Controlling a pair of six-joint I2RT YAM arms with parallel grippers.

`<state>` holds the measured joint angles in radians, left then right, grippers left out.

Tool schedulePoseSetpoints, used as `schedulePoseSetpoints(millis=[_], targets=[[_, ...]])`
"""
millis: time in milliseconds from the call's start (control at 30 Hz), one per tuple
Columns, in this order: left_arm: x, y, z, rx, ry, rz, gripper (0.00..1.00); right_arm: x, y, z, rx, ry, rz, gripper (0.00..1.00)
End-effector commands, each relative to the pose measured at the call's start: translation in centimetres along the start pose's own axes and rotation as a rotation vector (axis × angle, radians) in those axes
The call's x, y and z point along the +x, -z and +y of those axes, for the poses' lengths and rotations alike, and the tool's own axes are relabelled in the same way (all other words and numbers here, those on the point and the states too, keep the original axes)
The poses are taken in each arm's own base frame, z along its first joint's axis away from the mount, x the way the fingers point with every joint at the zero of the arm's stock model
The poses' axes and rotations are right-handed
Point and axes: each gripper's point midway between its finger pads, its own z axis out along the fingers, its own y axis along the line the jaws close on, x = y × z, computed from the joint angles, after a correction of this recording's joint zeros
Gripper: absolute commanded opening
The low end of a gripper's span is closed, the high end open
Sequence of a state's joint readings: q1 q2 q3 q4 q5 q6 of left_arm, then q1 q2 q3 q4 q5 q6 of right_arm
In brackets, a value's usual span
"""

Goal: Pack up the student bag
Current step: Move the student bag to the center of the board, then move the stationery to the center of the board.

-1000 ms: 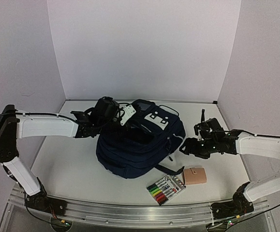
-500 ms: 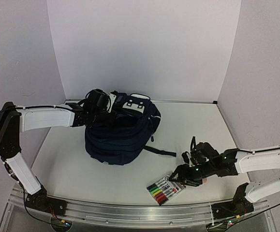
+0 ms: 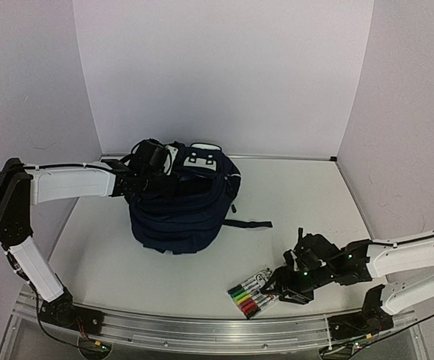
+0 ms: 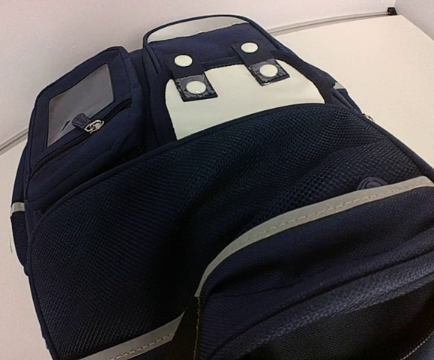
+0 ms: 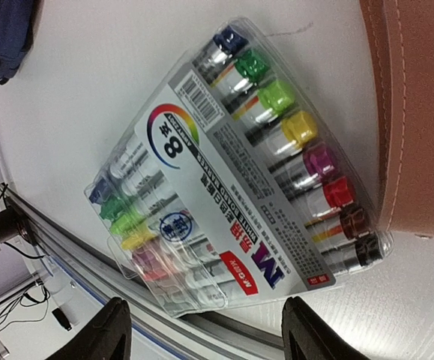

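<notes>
The student bag (image 3: pixel 179 214), a navy backpack with grey stripes and a pale front patch (image 4: pixel 239 94), stands at the back left of the table. My left gripper (image 3: pixel 164 169) is at the bag's top left edge and is shut on its fabric. Its fingers are hidden in the left wrist view, which the bag (image 4: pixel 202 225) fills. A clear pack of coloured markers (image 3: pixel 255 292) lies near the front edge. My right gripper (image 3: pixel 275 287) hovers low over the marker pack (image 5: pixel 231 172), open. Its fingertips (image 5: pixel 115 330) straddle the pack's near end without touching it.
A tan leather wallet (image 5: pixel 419 112) lies right beside the marker pack and is hidden under my right arm in the top view. A loose dark strap (image 3: pixel 246 223) trails right from the bag. The metal rail (image 3: pixel 202 330) runs along the table's front edge.
My left gripper has dragged the bag left and toward the back, standing it more upright. My right gripper has come forward and down from beside the bag to over the marker pack, covering the wallet.
</notes>
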<state>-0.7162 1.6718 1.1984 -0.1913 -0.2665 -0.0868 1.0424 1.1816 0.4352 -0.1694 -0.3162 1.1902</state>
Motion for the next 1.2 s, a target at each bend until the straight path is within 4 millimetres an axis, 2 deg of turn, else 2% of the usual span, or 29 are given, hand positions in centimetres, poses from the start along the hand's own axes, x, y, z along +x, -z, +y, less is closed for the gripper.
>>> schedulePoseSetpoints(millis=[0,100,233,433,667,800,900,1033,1100,1167], targets=[[-1.6,1.2,1.6,-0.055,0.041,-0.025,0.00,-0.8,1.7,-0.1,0.091,-0.008,-0.061,0.68],[-1.6,1.3,1.5,-0.049,0.038,-0.028,0.00,-0.8,2.5,-0.4,0.099,-0.030,-0.075,0.69],[-1.8,1.3,1.1,-0.020,0.037,-0.045,0.00,-0.9,2.3,-1.4,0.109,-0.054,-0.096,0.69],[-2.0,1.3,0.6,0.006,0.026,-0.044,0.00,-1.1,0.3,-0.6,0.083,-0.044,-0.074,0.69],[-2.4,2.3,0.6,0.018,0.029,-0.058,0.00,-1.6,-1.6,-0.1,0.088,-0.014,-0.069,0.67],[-2.6,3.1,0.6,0.034,0.030,-0.060,0.00,-3.1,-2.3,1.0,0.084,0.012,-0.127,0.66],[-3.1,4.1,0.3,0.064,0.027,-0.071,0.00,-5.1,-2.8,1.7,0.106,0.038,-0.211,0.64],[-3.2,5.2,-0.2,0.107,0.029,-0.073,0.00,-8.0,-4.0,4.0,0.131,0.107,-0.302,0.63],[-2.9,5.5,-0.3,0.116,0.030,-0.066,0.00,-9.7,-4.6,6.1,0.125,0.154,-0.337,0.62],[-2.8,5.8,-0.2,0.117,0.033,-0.064,0.00,-10.6,-5.5,7.1,0.134,0.185,-0.341,0.60]])
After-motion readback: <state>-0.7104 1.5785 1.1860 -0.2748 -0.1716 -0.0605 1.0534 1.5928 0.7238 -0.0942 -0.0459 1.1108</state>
